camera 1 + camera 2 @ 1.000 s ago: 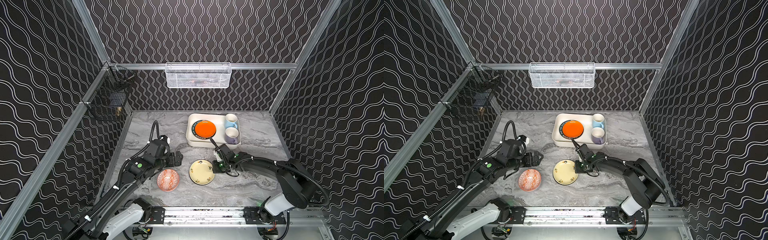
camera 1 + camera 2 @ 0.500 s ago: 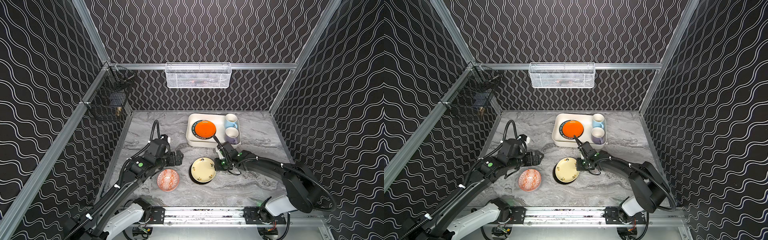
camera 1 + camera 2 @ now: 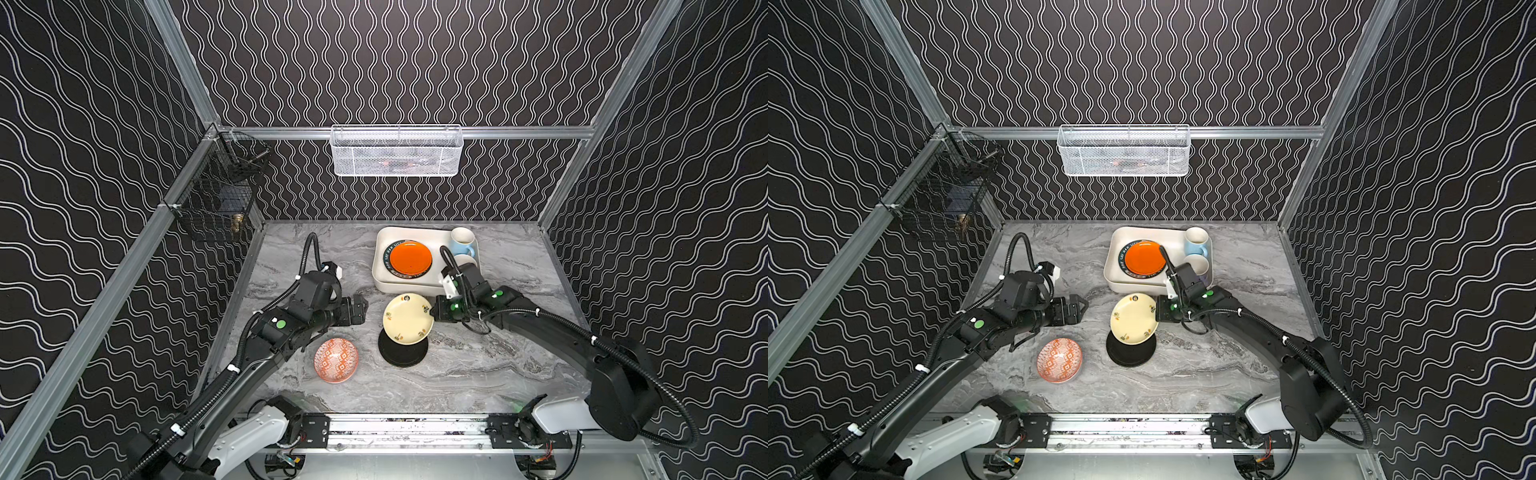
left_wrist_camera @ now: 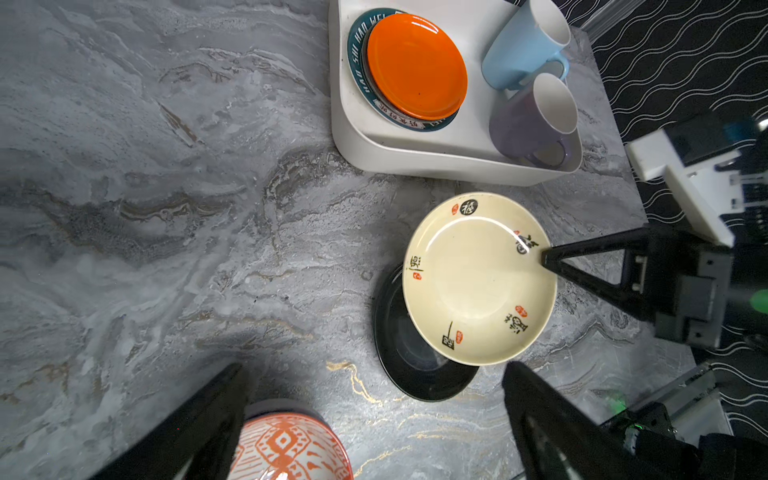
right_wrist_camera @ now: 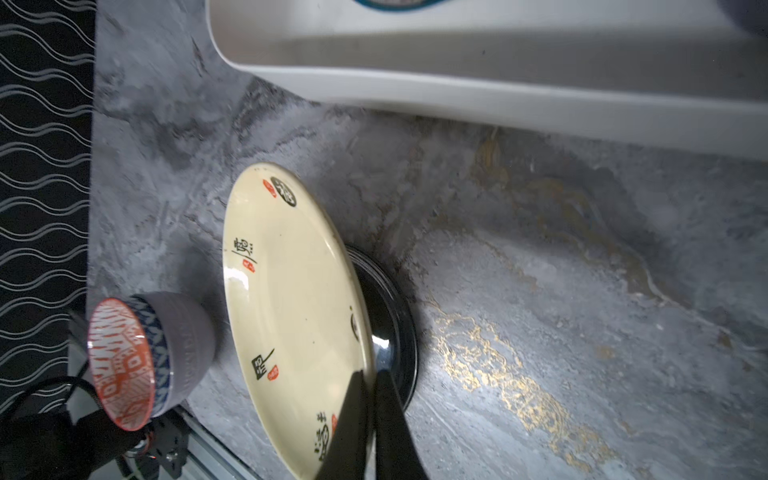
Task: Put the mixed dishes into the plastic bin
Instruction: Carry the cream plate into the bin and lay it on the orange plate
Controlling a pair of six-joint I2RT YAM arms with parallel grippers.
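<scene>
right wrist view: the right gripper (image 5: 370,386) is pinching the rim of the cream plate (image 5: 291,299), its fingers clenched on that edge, the plate tilting up off the black plate (image 5: 395,332) under it.
top views: the cream plate (image 3: 406,318) is hanging just off the near wall of the plastic bin (image 3: 384,274), partly over the black plate (image 3: 402,353) in the middle of the table (image 3: 478,365).
left gripper: the left gripper (image 3: 358,309) is hovering with fingers released, holding nothing, beside the orange-patterned bowl (image 3: 336,359) toward the table's near left.
bin contents: the orange plate (image 3: 410,257) is lying on a dark lettered-rim plate, with the light-blue mug (image 3: 461,241) and the lilac mug (image 4: 536,120) at the bin's right end.
doing it well: lifting the plate clear of the bin wall before carrying it over, levelling it above the orange plate, then letting go low; a thin rim grip could slip if swung.
view differences: the left wrist view is showing the lilac mug, which the right arm is hiding in the top views; the right wrist view is showing the bowl's lilac-grey outside, possibly a second bowl nested, unclear.
</scene>
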